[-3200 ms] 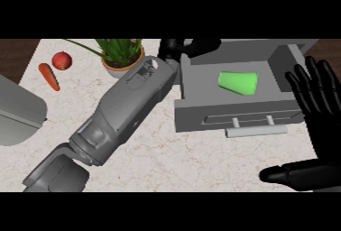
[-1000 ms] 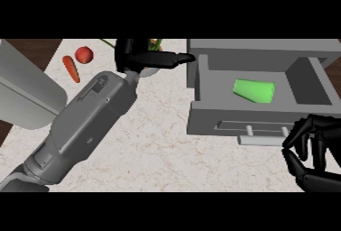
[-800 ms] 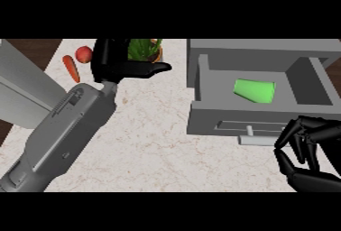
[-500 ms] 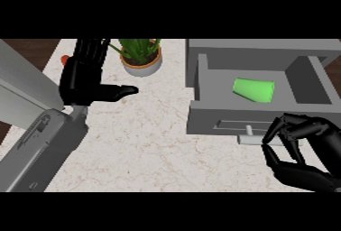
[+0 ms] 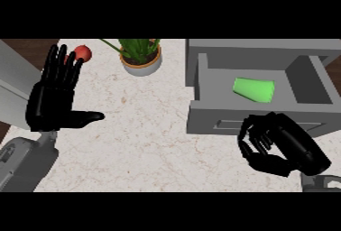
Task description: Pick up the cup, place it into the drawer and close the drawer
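A green cup (image 5: pixel 254 89) lies on its side inside the open grey drawer (image 5: pixel 200 85) at the upper right. My right hand (image 5: pixel 283 144) is in front of the drawer's front panel (image 5: pixel 220 124), fingers curled towards it and holding nothing. My left hand (image 5: pixel 57 92) is at the left over the counter, open with fingers straight and pointing away, thumb out to the right. It is well apart from the drawer.
A potted plant (image 5: pixel 140 56) stands at the back, left of the drawer. A red round fruit (image 5: pixel 82 52) shows behind my left hand's fingers. A grey appliance (image 5: pixel 13 85) fills the far left edge. Marble counter (image 5: pixel 146 135) lies between the hands.
My left arm has drawn back from the drawer to the left and its hand has opened flat. My right hand has moved left, in front of the drawer front with curled fingers. The cup stays in the drawer.
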